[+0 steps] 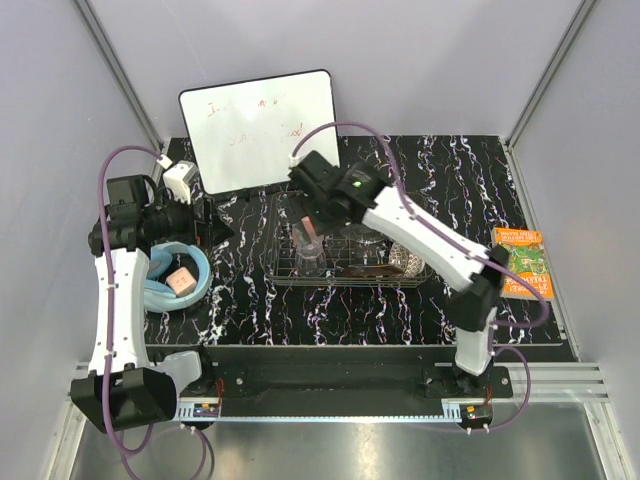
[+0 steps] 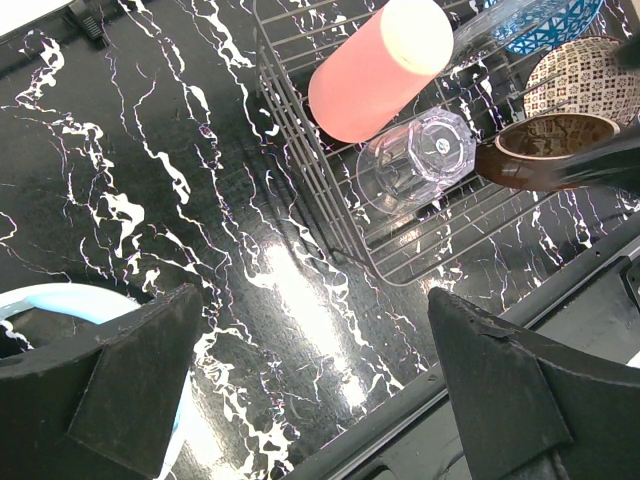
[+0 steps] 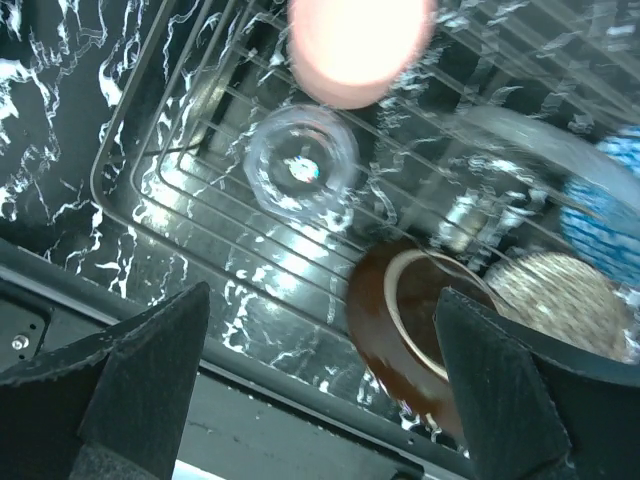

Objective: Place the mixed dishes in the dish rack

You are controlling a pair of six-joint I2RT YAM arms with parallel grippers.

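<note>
- Directly beneath my right gripper (image 3: 320, 385), jaws spread wide and nothing between them, is the dish rack (image 3: 112, 190). Its rounded corner lies just ahead of my left-hand finger (image 3: 140, 380).
- Straight ahead of those jaws the clear glass tumbler (image 3: 300, 165) stands on the wires, and the pink cup (image 3: 360, 40) is just beyond it, farthest out. Which end of either is up I cannot tell.
- Closest in, between the fingers and nearer the right-hand one, the red-brown plate (image 3: 400, 330) leans tilted in the rack, its pale foot ring facing me.
- Past my right-hand finger sits the cream-gold patterned bowl (image 3: 555, 300), with the blue patterned bowl (image 3: 600, 210) beyond it. The rim of the clear glass bowl (image 3: 540, 150) arcs across ahead of both.
- Over to my left gripper (image 2: 315, 385): jaws fully apart, empty, hanging above the black marbled table (image 2: 150, 180). The rack sits ahead and to the right of these jaws, well apart from them.
- Under my left arm's left-hand finger peeks the light-blue bowl (image 2: 40, 300), and the top view shows a pink block (image 1: 182, 281) in it.
- Well beyond both sets of jaws stands the whiteboard (image 1: 258, 130). An orange-green packet (image 1: 522, 262) lies off to the outer side of my right arm.
</note>
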